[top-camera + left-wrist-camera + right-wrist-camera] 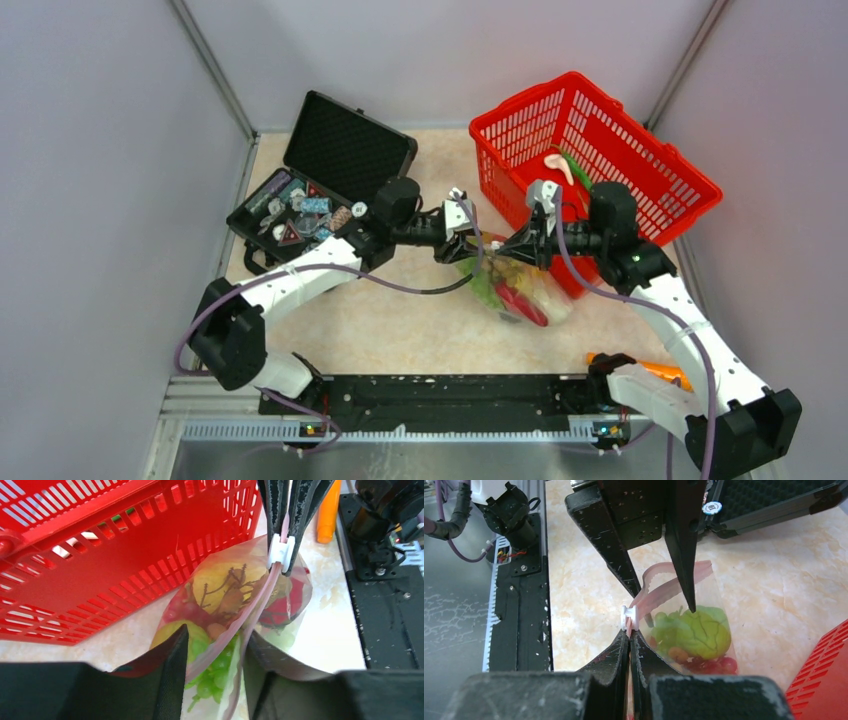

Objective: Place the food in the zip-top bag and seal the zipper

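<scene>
**Q:** Where is the bag shown, and by what is it held?

**A:** The bag (pixel 520 290), with the food (pixel 696 632) already inside, is shown hanging over the desk (pixel 400 320), just in front of the red basket (pixel 600 130). Whether its bottom rests on the desk cannot be told. The right pincer (pixel 629 635) is seen clamped on the zipper (pixel 250 615), just beside the white slider (pixel 280 554). The left pincer (pixel 216 632) is seen with its fingers apart and the pink strip running between them ungripped.

**Q:** How is the bag expected to handle?

**A:** A thin, slack, slippery film is to be expected. The load is judged light, yet enough to make the bag sag and swing. The zipper is judged the only firmer part, so hold is best taken there, close to the slider. The film itself would likely crumple or slide away.
</scene>
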